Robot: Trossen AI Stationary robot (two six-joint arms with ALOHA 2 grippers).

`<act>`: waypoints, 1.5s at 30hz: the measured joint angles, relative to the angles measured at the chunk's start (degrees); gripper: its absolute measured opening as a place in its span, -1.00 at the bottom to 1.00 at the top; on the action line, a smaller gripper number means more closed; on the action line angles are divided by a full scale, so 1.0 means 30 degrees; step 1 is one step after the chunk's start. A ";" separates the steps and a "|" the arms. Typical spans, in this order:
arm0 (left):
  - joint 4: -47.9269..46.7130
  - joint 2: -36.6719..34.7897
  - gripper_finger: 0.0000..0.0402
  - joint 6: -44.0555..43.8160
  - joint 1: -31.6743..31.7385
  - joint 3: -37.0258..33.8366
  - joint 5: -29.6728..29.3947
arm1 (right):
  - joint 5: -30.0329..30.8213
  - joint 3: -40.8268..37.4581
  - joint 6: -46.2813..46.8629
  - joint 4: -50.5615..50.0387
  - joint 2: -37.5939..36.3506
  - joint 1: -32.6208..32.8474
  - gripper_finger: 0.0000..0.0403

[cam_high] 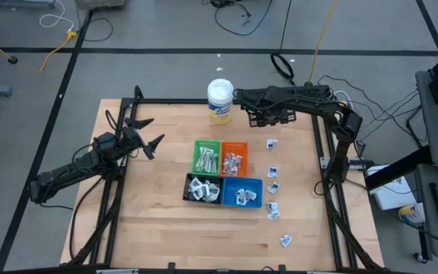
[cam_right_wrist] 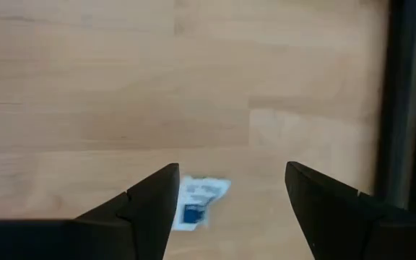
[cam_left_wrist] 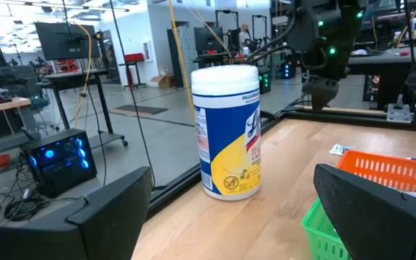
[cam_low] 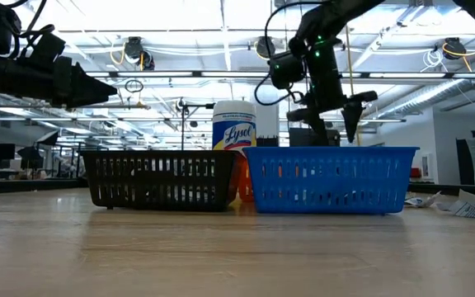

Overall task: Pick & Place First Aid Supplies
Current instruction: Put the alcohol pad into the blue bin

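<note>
- We read this as a reach for the next loose packet: the right gripper (cam_high: 268,118) hangs above the wood in the upper middle of the high view, its fingers spread wide and holding nothing.
- In the right wrist view one small white packet with blue print (cam_right_wrist: 197,200) lies flat on the bare wood, partly behind one finger of the spread pair. That suggests to us that the arm is lining up over it before coming down.
- In the high view that packet is most likely the uppermost of the loose ones (cam_high: 271,143), just below the right gripper; we cannot be certain it is the same one.
- The left gripper (cam_high: 147,134) waits at centre left, well apart from the trays, fingers wide and empty. It faces the white-lidded tub (cam_left_wrist: 227,130).
- Four trays sit in a tight two-by-two block at mid frame, likely so sorted supplies stay together: green tray (cam_high: 197,144), orange tray (cam_high: 235,144), black tray (cam_high: 188,186) and blue tray (cam_high: 260,199).
- Each tray already holds several packets, too heaped for us to count.
- We count about six loose packets, strung down the right of the table from upper middle to lower right, the lowest (cam_high: 286,240) near the front edge.
- One tub stands at the table's far edge.
</note>
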 joint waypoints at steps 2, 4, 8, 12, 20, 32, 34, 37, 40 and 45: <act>-0.0006 -0.0002 0.95 0.0000 -0.0005 0.0000 0.0000 | -0.0414 -0.0506 0.0615 0.0360 -0.0001 -0.0107 0.23; 0.0001 -0.0002 0.95 0.0000 -0.0003 0.0000 0.0004 | -0.0926 -0.0916 0.0842 0.0432 0.0060 -0.0192 0.23; -0.0006 0.0002 0.95 0.0000 -0.0007 0.0000 0.0000 | -0.2165 -0.1860 0.1418 0.1810 0.0009 -0.0231 0.23; 0.0001 0.0001 0.95 0.0003 -0.0004 -0.0002 0.0000 | -0.3389 -0.3206 0.2360 0.3165 0.0031 -0.0098 0.23; 0.0000 0.0000 0.95 0.0004 -0.0002 0.0000 0.0000 | -0.5240 -0.5290 0.3400 0.5724 0.0031 0.0060 0.23; -0.0028 -0.0002 0.95 0.0080 -0.0003 0.0000 0.0000 | -0.6241 -0.7131 0.3647 0.7475 -0.0006 0.0075 0.18; -0.0028 -0.0004 0.95 0.0073 0.0000 0.0000 0.0000 | -0.6241 -0.7268 0.3592 0.8093 -0.0013 0.0075 0.11; -0.0028 -0.0002 0.95 0.0049 -0.0002 0.0000 0.0000 | -0.6282 -0.7390 0.3501 0.8726 -0.0028 0.0082 -0.07; -0.0021 -0.0001 0.95 0.0058 0.0000 0.0000 0.0000 | -0.6230 -0.7398 0.2989 0.8881 -0.0028 0.0027 -0.31; -0.0021 0.0003 0.95 0.0056 -0.0007 0.0000 0.0000 | -0.5642 -0.7410 0.1815 0.9007 -0.0028 -0.0034 -0.78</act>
